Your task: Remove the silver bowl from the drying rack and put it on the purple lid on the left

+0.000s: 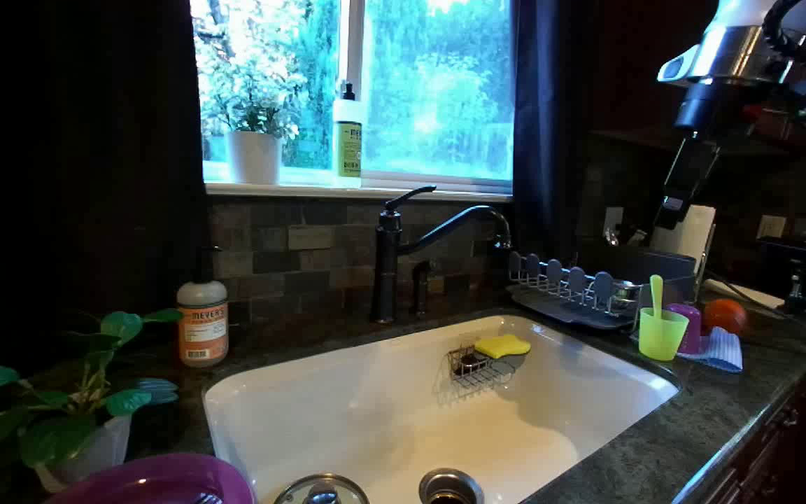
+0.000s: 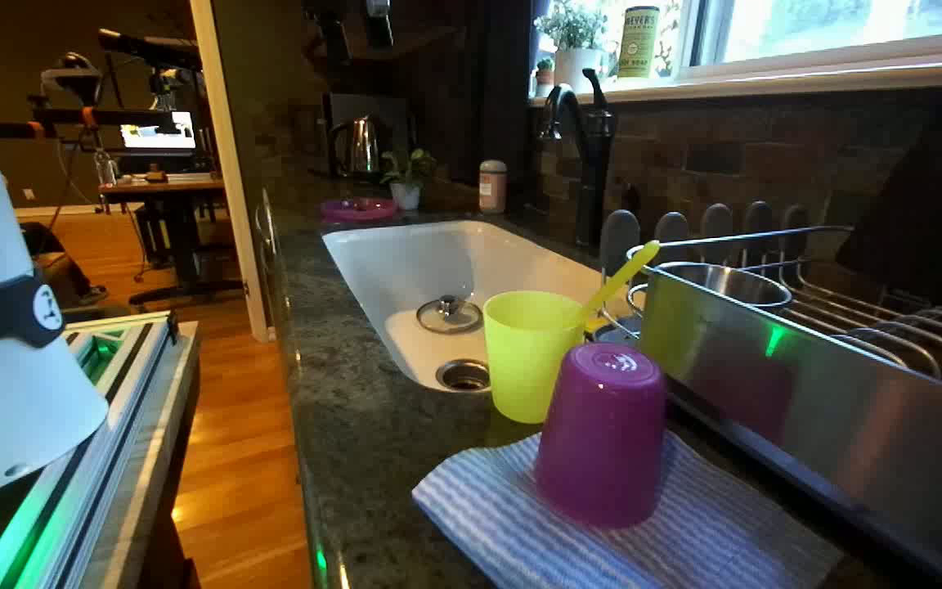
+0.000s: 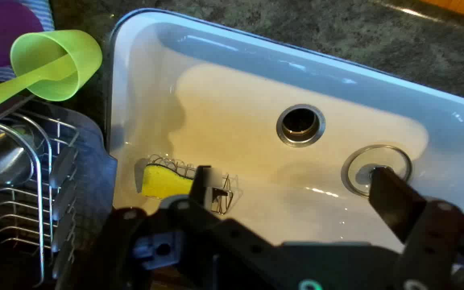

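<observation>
The silver bowl [image 2: 720, 282] sits in the drying rack [image 2: 831, 393], near its end by the yellow-green cup. In the wrist view the bowl [image 3: 2, 157] lies at the left edge, partly cut off, behind the bars of the rack [image 3: 40, 197]. In an exterior view the bowl [image 1: 627, 288] is mostly hidden by the rack's prongs [image 1: 576, 280]. The purple lid [image 1: 158, 479] lies at the far left end of the counter; it also shows in an exterior view [image 2: 332, 214] with small items on it. My gripper [image 3: 292, 172] is open and empty, high above the sink; it also shows in an exterior view [image 1: 669, 210].
The white sink [image 1: 389, 420] lies between rack and lid, with a glass lid [image 3: 363, 161], sponge [image 3: 163, 181] and wire caddy in it. The faucet [image 1: 385, 266] stands behind. A yellow-green cup with a spoon [image 2: 528, 352] and a purple cup [image 2: 602, 442] stand beside the rack.
</observation>
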